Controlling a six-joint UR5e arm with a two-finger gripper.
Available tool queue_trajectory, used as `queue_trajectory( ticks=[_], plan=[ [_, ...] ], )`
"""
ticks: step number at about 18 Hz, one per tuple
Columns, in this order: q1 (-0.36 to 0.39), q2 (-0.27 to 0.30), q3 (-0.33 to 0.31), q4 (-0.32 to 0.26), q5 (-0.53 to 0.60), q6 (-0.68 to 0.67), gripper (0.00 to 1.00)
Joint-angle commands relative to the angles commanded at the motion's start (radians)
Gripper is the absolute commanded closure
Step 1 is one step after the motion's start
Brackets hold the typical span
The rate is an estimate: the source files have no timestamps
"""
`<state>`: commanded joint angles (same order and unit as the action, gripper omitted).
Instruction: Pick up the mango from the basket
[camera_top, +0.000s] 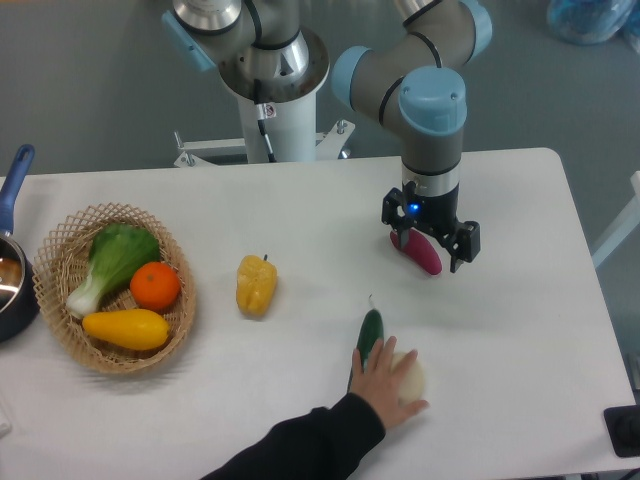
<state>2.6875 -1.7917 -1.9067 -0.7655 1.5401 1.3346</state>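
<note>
White worktop (300, 200) filled most of the view under a grey floor. At its left side sat the basket (60, 240), and the mango (126, 328) lay inside along the near rim, just below an orange (155, 285) and a leafy green vegetable (115, 260). A yellow pepper (256, 284) stood on the worktop beside the basket. Well to the right, the claw (431, 248) pointed down with its fingers spread well above a purple eggplant (418, 252). A person's hand (383, 375) rested on a pale round item (410, 377), touching a cucumber (368, 340)
</note>
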Motion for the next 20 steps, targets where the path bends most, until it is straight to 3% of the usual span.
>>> queue_trajectory(
  ticks=[8, 15, 20],
  plan=[
    [-0.005, 0.0, -0.002, 0.0, 0.011, -0.002, 0.0],
    [-0.063, 0.002, 0.0, 0.0, 0.012, -0.034, 0.0],
    [-0.123, 0.0, -0.003, 0.002, 0.003, -0.179, 0.0]
  ],
)
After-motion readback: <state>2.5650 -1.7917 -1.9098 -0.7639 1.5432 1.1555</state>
